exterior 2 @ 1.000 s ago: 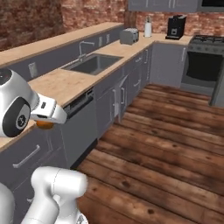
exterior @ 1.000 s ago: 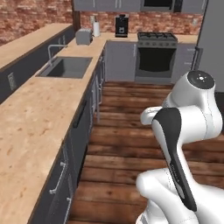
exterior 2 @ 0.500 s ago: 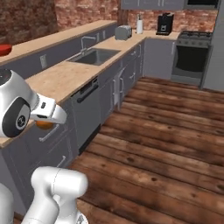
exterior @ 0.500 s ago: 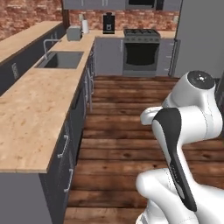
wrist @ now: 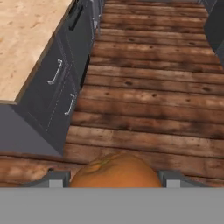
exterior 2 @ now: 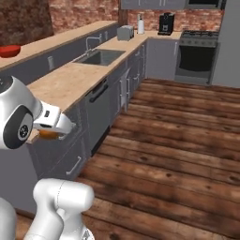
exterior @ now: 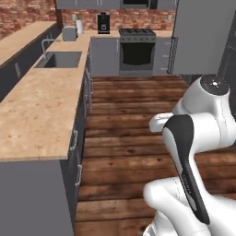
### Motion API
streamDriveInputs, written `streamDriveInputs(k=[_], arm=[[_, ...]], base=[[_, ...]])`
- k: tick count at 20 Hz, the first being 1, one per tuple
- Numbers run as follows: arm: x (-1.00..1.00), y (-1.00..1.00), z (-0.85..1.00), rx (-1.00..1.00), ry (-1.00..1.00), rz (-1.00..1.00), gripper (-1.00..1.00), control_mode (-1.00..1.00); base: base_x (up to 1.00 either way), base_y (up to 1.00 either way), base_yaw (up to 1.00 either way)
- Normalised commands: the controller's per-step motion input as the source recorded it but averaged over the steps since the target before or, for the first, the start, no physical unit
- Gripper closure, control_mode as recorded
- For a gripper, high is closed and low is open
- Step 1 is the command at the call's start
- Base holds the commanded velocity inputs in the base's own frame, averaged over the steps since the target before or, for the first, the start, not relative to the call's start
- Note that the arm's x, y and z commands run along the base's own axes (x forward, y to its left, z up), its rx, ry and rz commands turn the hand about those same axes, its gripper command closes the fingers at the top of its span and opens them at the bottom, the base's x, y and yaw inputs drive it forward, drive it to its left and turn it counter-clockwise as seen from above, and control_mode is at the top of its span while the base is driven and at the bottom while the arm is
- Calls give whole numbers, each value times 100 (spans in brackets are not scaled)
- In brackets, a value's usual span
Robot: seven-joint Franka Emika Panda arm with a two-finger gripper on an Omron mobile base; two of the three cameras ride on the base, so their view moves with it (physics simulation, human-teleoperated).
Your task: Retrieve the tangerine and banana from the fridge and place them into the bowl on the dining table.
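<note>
Glossy white rounded arm (exterior: 198, 138) with dark joint bands

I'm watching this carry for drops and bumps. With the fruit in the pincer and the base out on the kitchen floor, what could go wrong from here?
1. The tangerine sits between the pincer tips over bare wooden floor; if the grip slips, it would likely roll away.
2. The pincer hangs close to the counter edge in the right base view; driving on or turning could clip it.
3. The red bowl lies beyond that counter, so the reach may be long.
</note>
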Motion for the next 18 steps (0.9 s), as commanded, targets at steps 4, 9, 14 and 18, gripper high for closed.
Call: streamDriveInputs(k=[4, 9, 14, 18], arm=[[0, 0, 0, 0, 0, 0, 100, 100], [0, 0, 0, 0, 0, 0, 100, 100], [0, 0, 0, 0, 0, 0, 100, 100], [0, 0, 0, 0, 0, 0, 100, 100]], base=[[-6, 100, -19], [-1, 99, -26], [-11, 86, -30], [-18, 78, -32]])
